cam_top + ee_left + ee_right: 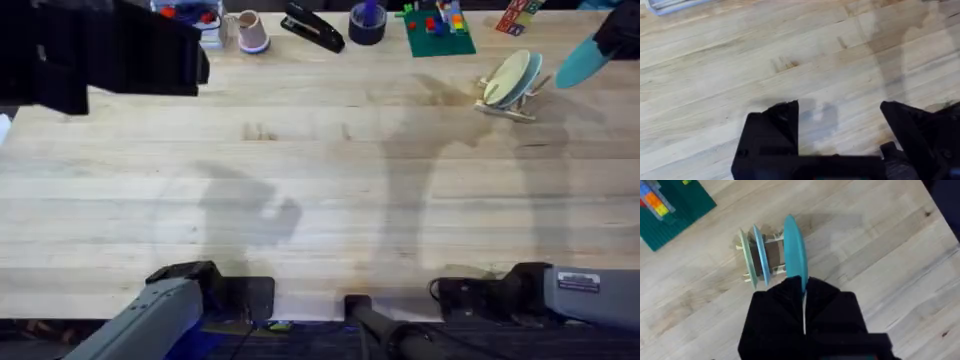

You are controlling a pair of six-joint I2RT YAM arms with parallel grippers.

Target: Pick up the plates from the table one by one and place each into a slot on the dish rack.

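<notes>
Dark and blurred, the left arm [100,55] fills the upper left of the overhead view, close under the camera. Both arm bases sit along the bottom edge, left at lower left, right at lower right. The table [320,180] spans the frame, bare across its middle. At the upper right stands the rack [512,100], holding a cream plate [505,78] and a pale blue plate [526,78], both on edge. Just right of them, at the frame's right edge, the right gripper [612,40] carries the turquoise plate [580,66], tilted and off the table. Along the top edge lie a cup [252,32], a stapler [313,28], a tape roll [367,22] and a green baseplate [438,35] with bricks.

Left wrist view: the left gripper [840,125] hangs above bare planks, its two black fingers [782,125] spread well apart with nothing between them.

Right wrist view: the right gripper [804,292] is clamped on the edge of the turquoise plate [794,245], which stands on edge and extends from the fingers toward the rack [771,255]. The turquoise plate overlaps the rack's near end, beside the pale blue plate [759,250] and the cream plate [746,255]; whether it touches the dowels cannot be told. The green baseplate [675,210] occupies the upper left corner.
</notes>
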